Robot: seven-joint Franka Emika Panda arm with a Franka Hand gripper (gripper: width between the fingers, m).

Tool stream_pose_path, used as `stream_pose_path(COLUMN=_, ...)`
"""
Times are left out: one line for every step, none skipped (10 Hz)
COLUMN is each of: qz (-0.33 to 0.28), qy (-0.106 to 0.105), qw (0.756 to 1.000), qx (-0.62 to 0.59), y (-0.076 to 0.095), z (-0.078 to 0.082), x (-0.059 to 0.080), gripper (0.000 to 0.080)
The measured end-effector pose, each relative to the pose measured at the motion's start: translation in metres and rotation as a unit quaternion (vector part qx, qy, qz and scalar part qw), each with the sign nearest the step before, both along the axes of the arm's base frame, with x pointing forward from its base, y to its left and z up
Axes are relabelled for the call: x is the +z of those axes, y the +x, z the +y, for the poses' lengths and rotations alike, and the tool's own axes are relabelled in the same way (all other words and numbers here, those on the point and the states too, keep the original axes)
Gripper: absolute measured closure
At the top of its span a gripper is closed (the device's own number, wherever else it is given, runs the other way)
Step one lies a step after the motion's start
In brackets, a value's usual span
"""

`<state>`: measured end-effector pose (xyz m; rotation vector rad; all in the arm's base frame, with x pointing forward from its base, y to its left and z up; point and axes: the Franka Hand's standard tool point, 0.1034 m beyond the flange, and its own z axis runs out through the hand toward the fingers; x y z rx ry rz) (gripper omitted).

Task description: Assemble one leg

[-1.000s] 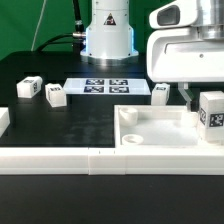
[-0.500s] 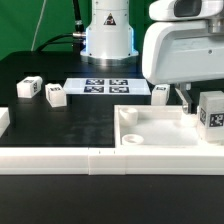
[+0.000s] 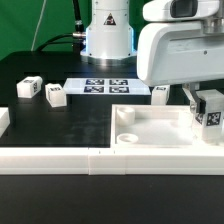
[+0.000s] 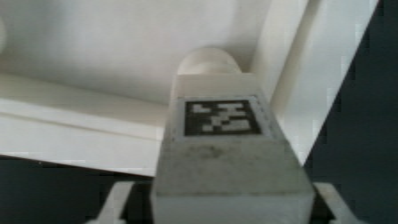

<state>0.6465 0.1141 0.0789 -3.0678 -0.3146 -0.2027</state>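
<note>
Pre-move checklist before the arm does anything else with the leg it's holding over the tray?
1. Grip: ok. The leg is held in the claw.
2. Leg's tag: ok. It faces the wrist camera, unblocked.
3. Position: ok. The leg is over the tray, at its end on the exterior view's right.
4. Alignment with a corner hole: cannot tell. No hole shows beneath the leg.
5. Leg seated in the tray: cannot tell. Its lower end is hidden.
6. Spare legs: ok. All three lie off the tray.
</note>
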Motion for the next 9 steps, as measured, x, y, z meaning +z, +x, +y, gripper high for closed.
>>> stream_pose_path(qz=0.0, qy=0.0, qw=1.0, qx=0.0, y=0.0, z=-0.0001, x=-0.0001, gripper=0.0509)
stream_pose_path(qz=0.001, qy=0.002, qw=1.0, qx=-0.013, y=0.0, z=0.0, x=-0.0001, gripper=0.0509)
stream_pose_path(qz=0.001, qy=0.002, qw=1.0, qx=-0.017, y=0.0, z=0.0, x=-0.0001, gripper=0.0509)
stream_pose_path(qz=0.003, qy=0.005, qw=0.999, qx=-0.038, y=-0.0003, z=0.0001, x=-0.0003, gripper=0.0509)
stream_pose_path(qz=0.011, qy=0.019, qw=0.993, qx=-0.119, y=-0.0027, z=0.0024, x=-0.0021, gripper=0.0509)
stream_pose_path(qz=0.015, qy=0.025, qw=0.982, qx=-0.188, y=-0.0035, z=0.0023, x=-0.0027, gripper=0.0509)
stream_pose_path(qz=0.018, qy=0.029, qw=0.964, qx=-0.263, y=-0.0037, z=0.0006, x=-0.0029, gripper=0.0509)
stream_pose_path(qz=0.02, qy=0.031, qw=0.947, qx=-0.319, y=-0.0045, z=-0.0003, x=-0.0032, gripper=0.0509)
stream_pose_path(qz=0.022, qy=0.036, qw=0.918, qx=-0.394, y=-0.0055, z=-0.0018, x=-0.0035, gripper=0.0509)
